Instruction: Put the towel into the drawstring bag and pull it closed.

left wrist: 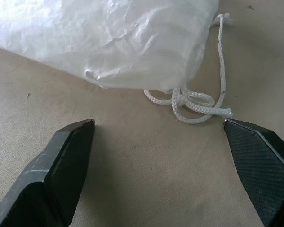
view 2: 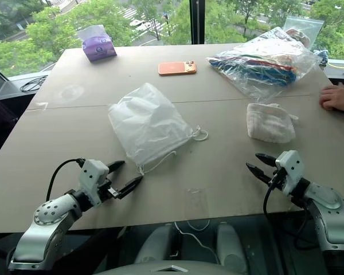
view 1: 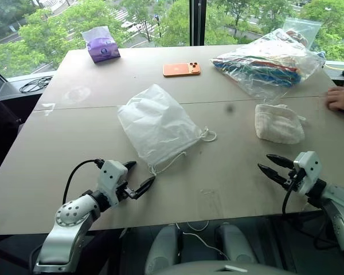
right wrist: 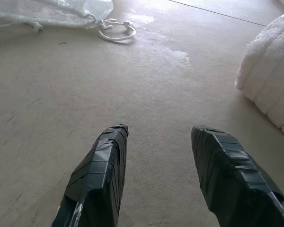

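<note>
the two head views look forward and down over the table [view 1: 74, 172] from above. each wrist view sits low and close to the tabletop, looking along its own fingers; both share the drawstring bag [left wrist: 113, 42] cords.

Orange phone [view 1: 182, 69] lies flat on the table [view 1: 74, 154], far side, approx centre. Purple tissue pack [view 1: 101, 44] sits well left of the phone; big clear plastic bag [view 1: 269, 62] w/ colourful items lies right of it. A person's hand [view 1: 342, 98] rests on the table edge, right of that bag.
</note>
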